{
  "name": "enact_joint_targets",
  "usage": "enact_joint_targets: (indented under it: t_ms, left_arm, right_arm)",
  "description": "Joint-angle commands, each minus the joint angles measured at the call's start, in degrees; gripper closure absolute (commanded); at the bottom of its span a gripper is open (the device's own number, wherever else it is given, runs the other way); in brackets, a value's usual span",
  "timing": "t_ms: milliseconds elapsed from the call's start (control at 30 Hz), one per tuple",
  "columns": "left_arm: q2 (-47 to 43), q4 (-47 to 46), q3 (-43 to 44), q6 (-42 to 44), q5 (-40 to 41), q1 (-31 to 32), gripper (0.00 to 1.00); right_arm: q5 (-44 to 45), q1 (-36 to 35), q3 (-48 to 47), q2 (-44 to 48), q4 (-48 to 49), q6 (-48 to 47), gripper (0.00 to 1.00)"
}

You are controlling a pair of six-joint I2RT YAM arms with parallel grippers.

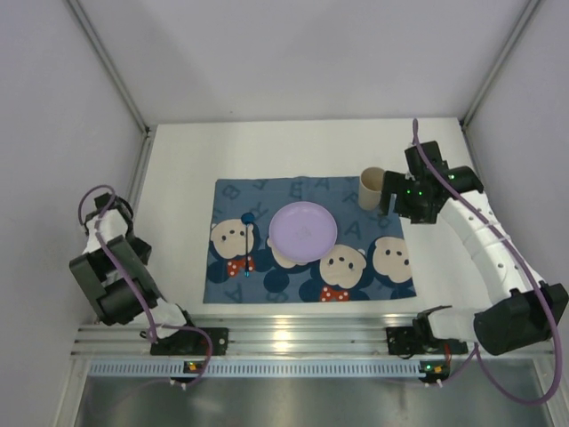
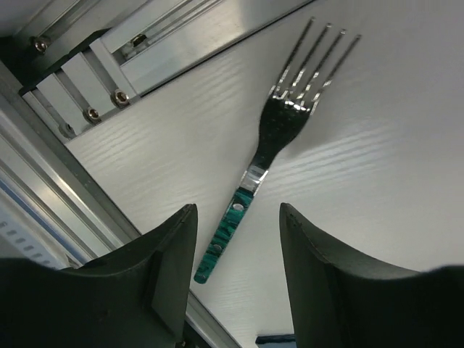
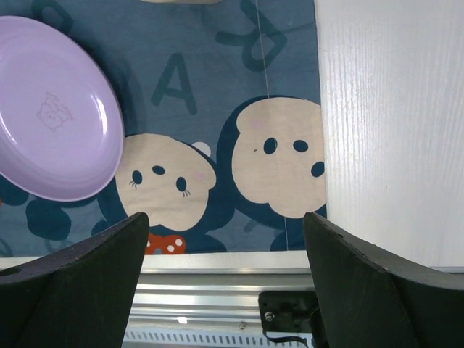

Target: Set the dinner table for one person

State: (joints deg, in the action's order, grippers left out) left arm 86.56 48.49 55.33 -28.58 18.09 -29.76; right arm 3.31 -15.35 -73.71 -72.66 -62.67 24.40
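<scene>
The white tabletop (image 1: pixel 293 151) fills the whole work area under everything, with an aluminium rail (image 1: pixel 284 338) along its near edge, and its hard, smooth face is the first hazard, since anything thin on it can skid rather than lift. The blue cartoon placemat (image 1: pixel 231 196) lies in the middle; being cloth, its edge could bunch or drag if something is pushed across it instead of carried over. The left claw (image 2: pixel 238 217) hangs at the near left corner, half open and holding nothing, with its two fingers either side of a fork's handle. If it comes down off-line it may strike the rail just beside it. The right claw (image 3: pixel 225 216) is wide open and empty, above the right edge of the placemat. The purple plate (image 1: pixel 303 230) sits in the centre of the placemat and could be shunted by a low pass. The beige cup (image 1: pixel 371 188) stands upright at the placemat's far right corner, close beside the right arm, so a careless swing could tip it. The fork (image 2: pixel 279 130) lies flat on the bare tabletop, hidden under the left arm from above, and a shallow pinch may squirt it out towards the rail. A thin blue utensil (image 1: pixel 247 238) already lies just left of the plate, so a fork set there could knock it.
</scene>
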Motion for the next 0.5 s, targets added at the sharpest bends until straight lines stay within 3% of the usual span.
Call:
enact_joint_targets:
  t_ms: [0,467]
  left_arm:
    - [-0.3,-3.1,-1.3,3.6,-3.5,-3.5,0.46]
    - [8.9,-8.5,-1.0,6.5,-7.9,-4.3,0.54]
  right_arm:
    - [0.2,-1.4,-2.7,-0.9,-1.0,-0.8,0.13]
    - [2.4,-2.2,-6.2,-4.6,-1.1,-1.0,0.13]
